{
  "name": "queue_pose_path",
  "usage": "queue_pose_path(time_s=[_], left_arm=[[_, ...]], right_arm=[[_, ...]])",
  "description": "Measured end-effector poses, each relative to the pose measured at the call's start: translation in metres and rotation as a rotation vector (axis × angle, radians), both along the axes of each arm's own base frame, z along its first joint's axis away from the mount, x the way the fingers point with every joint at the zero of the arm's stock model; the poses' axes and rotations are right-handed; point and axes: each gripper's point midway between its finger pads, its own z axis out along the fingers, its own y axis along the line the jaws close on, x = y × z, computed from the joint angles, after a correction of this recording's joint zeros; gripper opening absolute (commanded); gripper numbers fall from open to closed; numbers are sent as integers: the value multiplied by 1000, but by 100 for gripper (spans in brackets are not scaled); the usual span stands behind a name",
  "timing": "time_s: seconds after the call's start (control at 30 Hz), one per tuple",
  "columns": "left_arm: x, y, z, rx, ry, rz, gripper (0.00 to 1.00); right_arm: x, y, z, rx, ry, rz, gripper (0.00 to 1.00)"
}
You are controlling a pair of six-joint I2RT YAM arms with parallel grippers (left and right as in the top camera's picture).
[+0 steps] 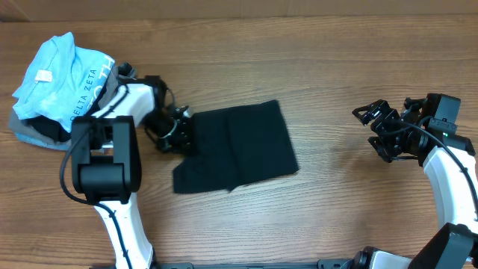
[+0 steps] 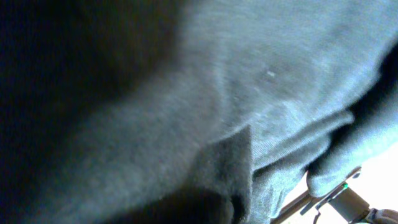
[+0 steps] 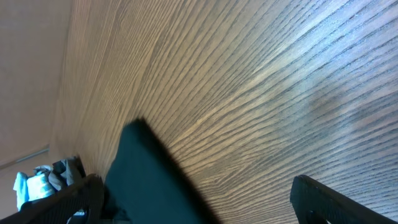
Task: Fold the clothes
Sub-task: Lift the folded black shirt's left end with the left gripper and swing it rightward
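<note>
Your left pincer [image 1: 181,136] is shut, pinching the edge of the black T-shirt [image 1: 239,146]. From its tips the cloth lies flat on the table [image 1: 336,209], spreading toward your right pincer [image 1: 371,123]. That one is wide open and holding nothing, well apart from the shirt's far edge. It looks like thin cotton: light and limp, not slippery, likely to sag and drag. Take hems or corners, catching both layers, and lift low.

Overhead bright, sharp; left wrist dim, blurred; glare streaks table [image 3: 323,56].
</note>
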Motion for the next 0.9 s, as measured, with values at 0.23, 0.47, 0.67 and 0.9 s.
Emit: queue_pose_path(time_s=[0.23,0.47,0.67,0.9], left_arm=[[-1,61,12,206,69,13,4],[2,71,33,308,91,4,4],[15,35,67,319,17,35,6],[27,-205,86,142,-386,-133,100]], right_arm=[[0,0,0,0,1,0,100],[0,0,0,-1,0,0,100],[0,0,0,0,1,0,100],[0,0,0,-3,2,-1,100]])
